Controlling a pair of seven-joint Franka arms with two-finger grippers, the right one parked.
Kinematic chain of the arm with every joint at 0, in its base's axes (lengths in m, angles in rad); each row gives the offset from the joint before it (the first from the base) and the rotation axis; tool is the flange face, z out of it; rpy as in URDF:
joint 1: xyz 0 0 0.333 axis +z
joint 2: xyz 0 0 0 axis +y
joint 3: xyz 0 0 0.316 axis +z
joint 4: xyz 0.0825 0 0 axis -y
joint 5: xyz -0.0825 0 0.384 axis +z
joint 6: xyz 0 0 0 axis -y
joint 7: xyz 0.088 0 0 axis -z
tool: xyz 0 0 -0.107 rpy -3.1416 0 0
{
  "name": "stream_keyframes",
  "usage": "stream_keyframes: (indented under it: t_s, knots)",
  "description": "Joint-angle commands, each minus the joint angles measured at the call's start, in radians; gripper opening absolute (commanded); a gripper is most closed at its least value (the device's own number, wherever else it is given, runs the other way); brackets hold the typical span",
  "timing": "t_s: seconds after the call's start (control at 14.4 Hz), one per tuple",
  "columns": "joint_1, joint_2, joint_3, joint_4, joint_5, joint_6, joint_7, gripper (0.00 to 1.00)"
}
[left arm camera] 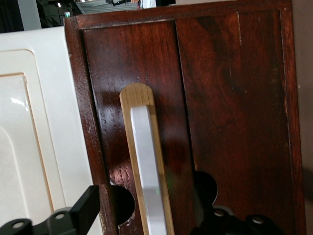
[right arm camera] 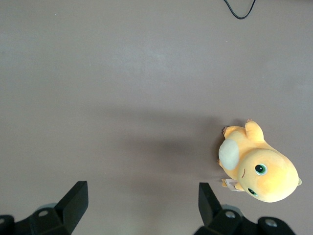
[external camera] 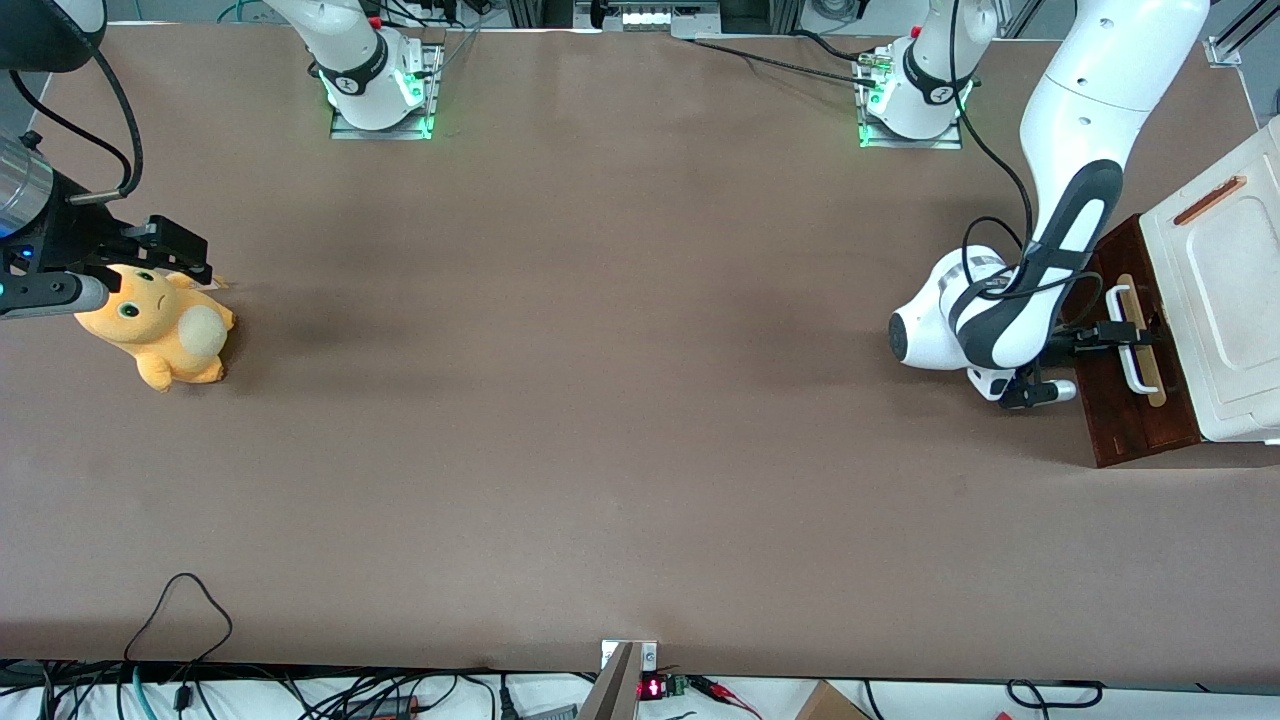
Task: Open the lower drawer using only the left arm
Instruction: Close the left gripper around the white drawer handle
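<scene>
Though the gripper (left arm camera: 146, 215) of the left arm (external camera: 1010, 300) has its fingers (left arm camera: 90, 205) spread wide, one on each side of the white handle (left arm camera: 146, 166), nothing is squeezed yet. Between them, the lower drawer (left arm camera: 220, 107) looks shut beneath the white cabinet (external camera: 1230, 290) at the desk (external camera: 600, 400) edge; clamping and pulling remain.

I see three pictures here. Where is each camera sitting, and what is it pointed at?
Front view: high over the table, looking down; shows both arms and the left arm's gripper at the handle.
Left wrist view: on the working arm, facing the lower drawer; open fingers straddle the handle.
Right wrist view: faces down at a plush toy.
Front and left wrist share the drawer.
</scene>
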State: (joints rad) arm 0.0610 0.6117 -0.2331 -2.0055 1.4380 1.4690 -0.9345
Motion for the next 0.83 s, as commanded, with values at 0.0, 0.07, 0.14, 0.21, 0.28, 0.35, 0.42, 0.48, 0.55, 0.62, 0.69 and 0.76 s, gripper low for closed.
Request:
stream_keyframes:
  t_s: [0.0,0.07,0.14,0.21,0.28,0.35,0.42,0.48,0.55,0.62,0.69,0.76]
  knots:
    - [0.020,0.016,-0.017,0.019,0.021,-0.024,-0.009,0.82]
    - [0.031,0.016,-0.017,0.011,0.021,-0.024,-0.012,0.76]
    - [0.034,0.016,-0.017,0.008,0.019,-0.022,-0.017,0.76]
    - [0.036,0.016,-0.017,-0.002,0.019,-0.025,-0.020,0.75]
    - [0.037,0.016,-0.017,-0.015,0.019,-0.025,-0.032,0.75]
    - [0.037,0.016,-0.017,-0.019,0.019,-0.032,-0.049,0.74]
    - [0.037,0.016,-0.017,-0.024,0.019,-0.036,-0.052,0.73]
    - [0.037,0.014,-0.017,-0.027,0.019,-0.038,-0.053,0.68]
    - [0.037,0.014,-0.017,-0.029,0.019,-0.039,-0.058,0.65]
    - [0.037,0.014,-0.017,-0.041,0.019,-0.048,-0.069,0.58]
    - [0.036,0.013,-0.020,-0.047,0.019,-0.062,-0.085,0.57]
    - [0.036,0.010,-0.032,-0.061,0.019,-0.070,-0.092,0.54]
